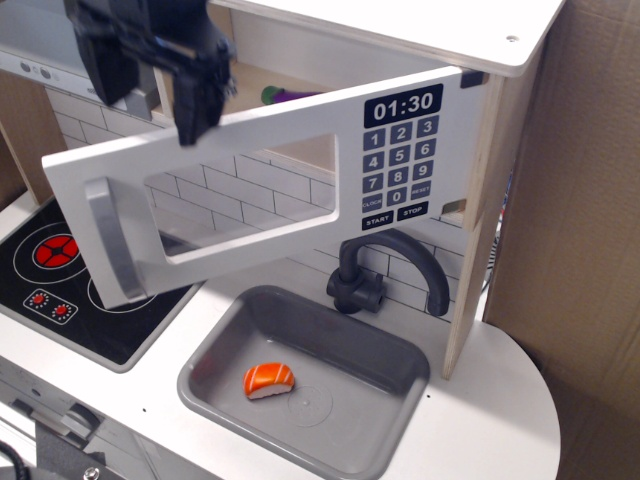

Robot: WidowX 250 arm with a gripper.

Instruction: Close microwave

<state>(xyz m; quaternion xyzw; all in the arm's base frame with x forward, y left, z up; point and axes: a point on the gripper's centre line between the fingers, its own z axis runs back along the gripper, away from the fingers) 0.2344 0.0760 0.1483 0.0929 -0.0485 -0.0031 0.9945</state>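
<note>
The microwave point(500, 150) is a light-wood box with a white door point(250, 130). The door has a clear window, a grey bar handle point(105, 240) and a black keypad point(400, 160) reading 01:30. It stands about half open, its handle end swung out toward the left front. My black gripper point(150, 90) is open and empty at the door's upper left. One finger point(193, 105) reaches down to the door's top edge; whether it touches is unclear. A purple item point(285, 95) shows inside the cavity.
A grey sink point(205, 365) below holds an orange-and-white sushi piece point(268, 380). A dark faucet point(390, 265) stands behind it. A black stove top point(60, 270) with red burners lies at left. The grey range hood point(30, 55) is at top left. A cardboard wall point(590, 200) is at right.
</note>
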